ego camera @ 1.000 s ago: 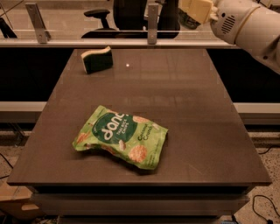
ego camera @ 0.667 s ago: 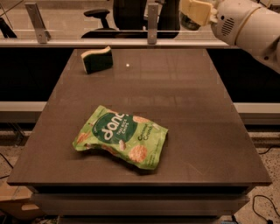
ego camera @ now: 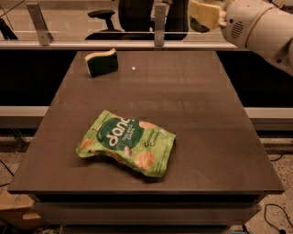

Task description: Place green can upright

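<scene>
The tool (ego camera: 203, 13) hangs top right, beyond the tabletop's (ego camera: 192, 114) far edge; I cannot tell whether it is apart or clamped. The green can (ego camera: 198, 25) shows only as a dark shape just beneath it. On the tabletop, a sponge (ego camera: 101, 63) sits far left and a snack bag (ego camera: 127, 142) lies nearer the front.

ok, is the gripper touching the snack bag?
Apart. Camera view: the gripper hangs top right, beyond the table; the snack bag lies near its front edge.

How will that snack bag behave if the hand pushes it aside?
The snack bag looks crinkled and puffy, so it would probably crumple and slide, not roll. Lying flat on the table, it seems unlikely to tip. The hand is at the top right, beyond the table's far edge.
</scene>
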You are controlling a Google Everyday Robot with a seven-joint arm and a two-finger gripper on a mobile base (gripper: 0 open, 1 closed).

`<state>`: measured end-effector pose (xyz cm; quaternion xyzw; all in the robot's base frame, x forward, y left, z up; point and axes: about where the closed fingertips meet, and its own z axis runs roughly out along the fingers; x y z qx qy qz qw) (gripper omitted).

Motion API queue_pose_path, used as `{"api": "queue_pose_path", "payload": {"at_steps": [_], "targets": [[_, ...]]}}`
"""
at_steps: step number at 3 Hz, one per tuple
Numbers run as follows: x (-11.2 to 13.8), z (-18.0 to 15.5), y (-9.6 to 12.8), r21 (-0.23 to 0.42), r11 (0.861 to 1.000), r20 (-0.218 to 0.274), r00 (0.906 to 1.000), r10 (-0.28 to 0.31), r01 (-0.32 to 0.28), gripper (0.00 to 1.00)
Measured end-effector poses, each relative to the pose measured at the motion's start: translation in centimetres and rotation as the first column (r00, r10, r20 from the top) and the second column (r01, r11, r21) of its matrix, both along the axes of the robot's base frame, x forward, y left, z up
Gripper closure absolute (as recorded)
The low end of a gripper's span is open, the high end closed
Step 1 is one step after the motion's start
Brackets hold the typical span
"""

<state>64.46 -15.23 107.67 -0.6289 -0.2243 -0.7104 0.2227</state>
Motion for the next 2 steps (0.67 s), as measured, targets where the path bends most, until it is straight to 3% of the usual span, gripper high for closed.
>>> {"api": "queue_pose_path", "payload": {"at_steps": [2], "targets": [[-0.1, -1.2, -0.3, -0.086, 0.995, -0.041, 0.9979, -0.051, 0.047, 1.0]]}}
